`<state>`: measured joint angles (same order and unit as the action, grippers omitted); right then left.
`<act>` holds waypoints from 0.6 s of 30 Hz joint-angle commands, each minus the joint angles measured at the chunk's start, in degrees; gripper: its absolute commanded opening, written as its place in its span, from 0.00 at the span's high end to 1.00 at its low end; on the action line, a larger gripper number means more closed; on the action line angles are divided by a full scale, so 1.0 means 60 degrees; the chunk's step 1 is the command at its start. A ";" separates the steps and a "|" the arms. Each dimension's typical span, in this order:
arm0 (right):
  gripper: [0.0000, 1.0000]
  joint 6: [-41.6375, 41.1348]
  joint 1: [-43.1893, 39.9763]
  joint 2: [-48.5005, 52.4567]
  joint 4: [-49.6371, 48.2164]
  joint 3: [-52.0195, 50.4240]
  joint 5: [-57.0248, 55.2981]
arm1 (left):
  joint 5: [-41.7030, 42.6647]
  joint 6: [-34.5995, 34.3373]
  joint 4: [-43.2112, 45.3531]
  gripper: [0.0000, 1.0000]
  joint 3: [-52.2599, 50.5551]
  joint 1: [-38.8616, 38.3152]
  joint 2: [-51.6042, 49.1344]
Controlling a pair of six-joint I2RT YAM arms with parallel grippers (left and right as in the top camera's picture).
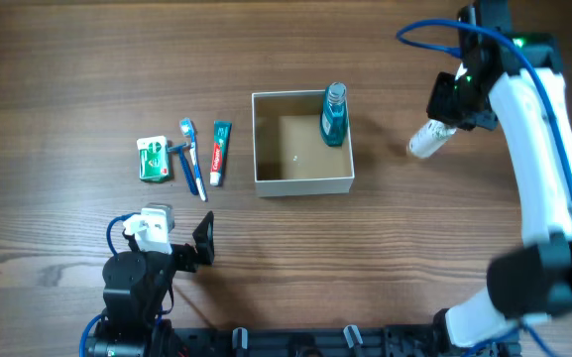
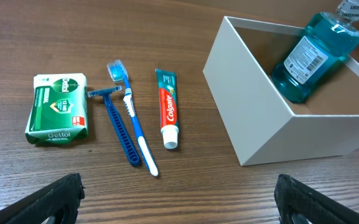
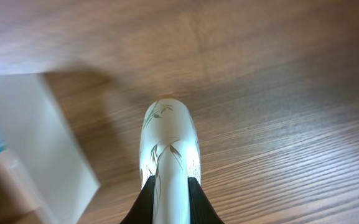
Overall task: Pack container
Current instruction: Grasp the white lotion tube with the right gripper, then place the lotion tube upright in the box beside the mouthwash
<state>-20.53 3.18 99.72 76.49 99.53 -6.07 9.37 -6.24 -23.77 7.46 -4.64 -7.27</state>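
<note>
The container [image 1: 302, 182] is a square white box with a tan inside, at the table's middle; it also shows in the left wrist view [image 2: 254, 106]. A teal mouthwash bottle [image 1: 334, 117] stands in its back right corner, also in the left wrist view [image 2: 310, 53]. My right gripper [image 1: 450, 117] is shut on a white bottle [image 1: 428, 140] and holds it above the table, right of the container; the right wrist view shows the white bottle [image 3: 168, 155] between the fingers [image 3: 170, 202]. My left gripper [image 1: 198, 245] is open and empty near the front edge [image 2: 176, 199].
Left of the container lie a green soap box [image 1: 153, 159] [image 2: 59, 109], a blue razor [image 2: 118, 127], a blue-white toothbrush [image 1: 192, 156] [image 2: 132, 115] and a toothpaste tube [image 1: 219, 151] [image 2: 168, 109]. The table is brown wood.
</note>
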 commanded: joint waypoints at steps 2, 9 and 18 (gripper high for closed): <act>0.96 -0.0131 0.2368 -0.3410 0.0051 0.0160 -0.0087 | 0.0284 0.0186 0.0000 0.00 -0.0066 0.0062 0.0058; 0.96 -0.0576 0.5308 -0.3475 -0.0073 0.0160 -0.0178 | 0.0284 0.0186 0.0000 0.00 -0.0066 0.0062 0.0058; 0.96 -0.0339 0.4903 0.0637 -0.0794 0.0160 -0.1825 | 0.0284 0.0186 0.0000 0.00 -0.0066 0.0062 0.0058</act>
<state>-22.87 34.44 100.66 72.55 99.77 -12.19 9.37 -6.24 -23.77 7.46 -4.64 -7.27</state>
